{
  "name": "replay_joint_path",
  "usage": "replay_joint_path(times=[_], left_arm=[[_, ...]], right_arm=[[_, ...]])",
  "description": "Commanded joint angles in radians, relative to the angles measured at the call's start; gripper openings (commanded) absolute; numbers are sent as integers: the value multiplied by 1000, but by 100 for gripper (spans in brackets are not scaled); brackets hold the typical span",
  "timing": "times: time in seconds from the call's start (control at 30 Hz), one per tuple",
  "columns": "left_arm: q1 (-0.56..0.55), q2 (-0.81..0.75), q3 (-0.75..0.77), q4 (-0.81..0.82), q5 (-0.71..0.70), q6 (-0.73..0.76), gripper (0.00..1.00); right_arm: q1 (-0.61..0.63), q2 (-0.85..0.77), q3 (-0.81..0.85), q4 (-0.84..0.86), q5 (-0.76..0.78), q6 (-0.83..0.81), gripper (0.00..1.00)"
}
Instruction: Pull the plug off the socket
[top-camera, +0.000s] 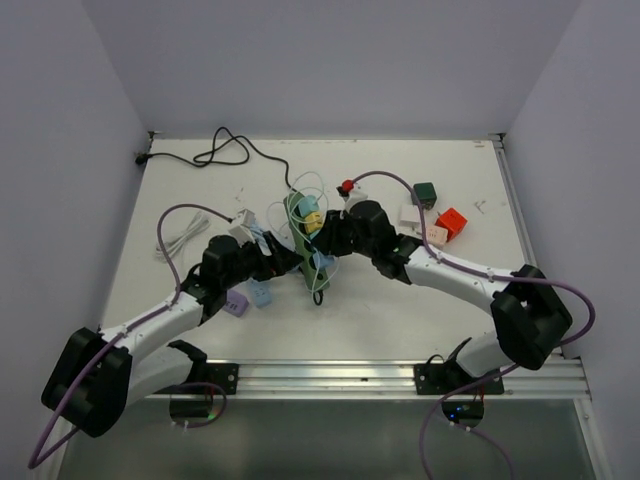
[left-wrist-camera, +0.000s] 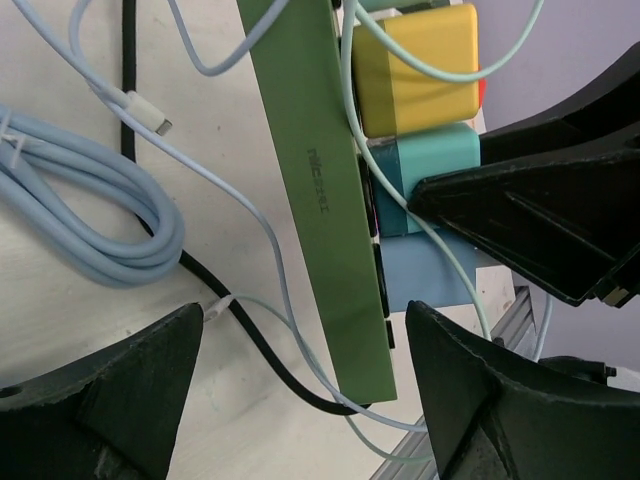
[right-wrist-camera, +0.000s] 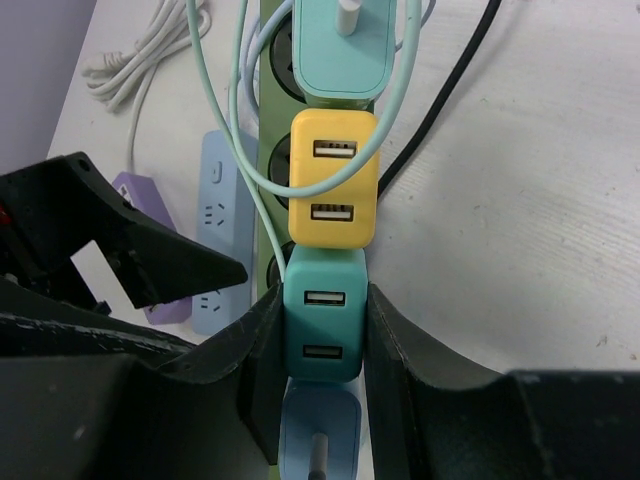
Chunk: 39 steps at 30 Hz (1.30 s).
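The socket (top-camera: 303, 228), a long dark green power strip, is held up in the air mid-table with several plugs in a row. My right gripper (right-wrist-camera: 322, 300) is shut on a teal plug (right-wrist-camera: 322, 320) with two USB ports, its fingers flat against both sides. A yellow plug (right-wrist-camera: 333, 190) sits just above it and a light blue plug (right-wrist-camera: 320, 430) just below. My left gripper (left-wrist-camera: 300, 330) is open, its fingers standing on either side of the socket's (left-wrist-camera: 325, 200) near end without touching it. The teal plug (left-wrist-camera: 430, 160) and a right finger (left-wrist-camera: 520, 210) show beside the strip there.
A light blue strip (right-wrist-camera: 215, 220) and a purple strip (right-wrist-camera: 140, 200) lie left of the socket. Thin pale cables loop over the plugs, and a coiled blue cable (left-wrist-camera: 80, 200) and black cord (left-wrist-camera: 260, 350) lie alongside. Coloured cubes (top-camera: 451, 222) sit at the right.
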Motion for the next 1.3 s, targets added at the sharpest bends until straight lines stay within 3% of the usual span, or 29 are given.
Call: replay_joint_path(times=[0.0,0.43,0.83,1.03,1.27], left_arm=[[-45,40,23,97,-28,-15,85],[-91,128,43,186,-71,-66,83],[-128,171,44,237,-86,-67,73],[-137,175,49,231,-108,-66,51],[-135,189,49,208,-126,-73,3]], right_arm=[[8,-87,-11,184,30,76,0],[28,-165,-110,273,51,144,0],[51,-167,-123,299,58,170,0],[56,-171,-140,338,36,196,0],[59,-187,-136,323,36,172,0]])
